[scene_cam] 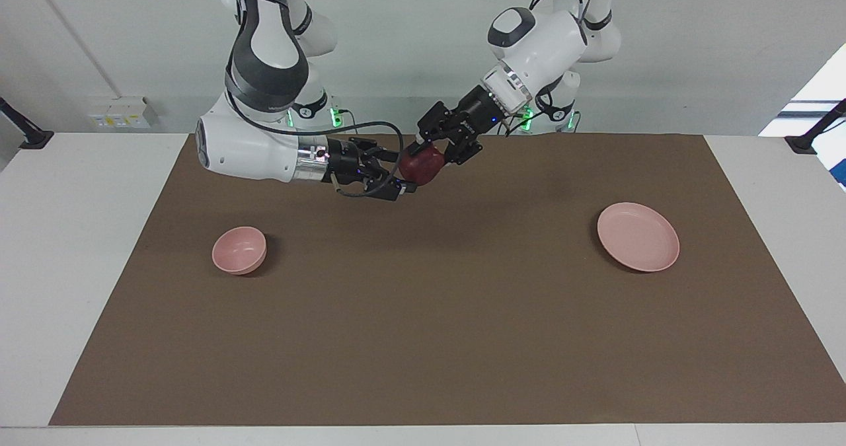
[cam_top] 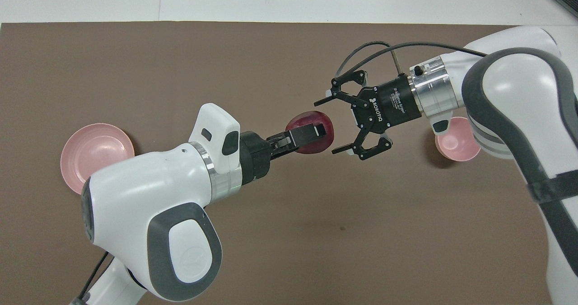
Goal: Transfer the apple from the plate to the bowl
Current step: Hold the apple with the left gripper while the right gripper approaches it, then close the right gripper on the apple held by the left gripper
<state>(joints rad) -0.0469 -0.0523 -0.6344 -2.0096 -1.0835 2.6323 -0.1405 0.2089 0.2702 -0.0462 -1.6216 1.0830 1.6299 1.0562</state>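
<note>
My left gripper [scene_cam: 433,157] is shut on the dark red apple [scene_cam: 418,170] and holds it in the air over the brown mat, between the plate and the bowl. In the overhead view one finger of the left gripper [cam_top: 314,133] lies across the apple [cam_top: 309,117]. My right gripper [scene_cam: 400,178] is open, its tips just beside the apple and apart from it; it shows open in the overhead view [cam_top: 328,126] too. The pale pink plate [scene_cam: 638,236] [cam_top: 97,151] lies bare toward the left arm's end. The pink bowl [scene_cam: 239,250] [cam_top: 456,142] stands toward the right arm's end, holding nothing.
A brown mat [scene_cam: 423,340] covers most of the white table [scene_cam: 73,248]. In the overhead view the left arm hides part of the plate and the right arm hides part of the bowl.
</note>
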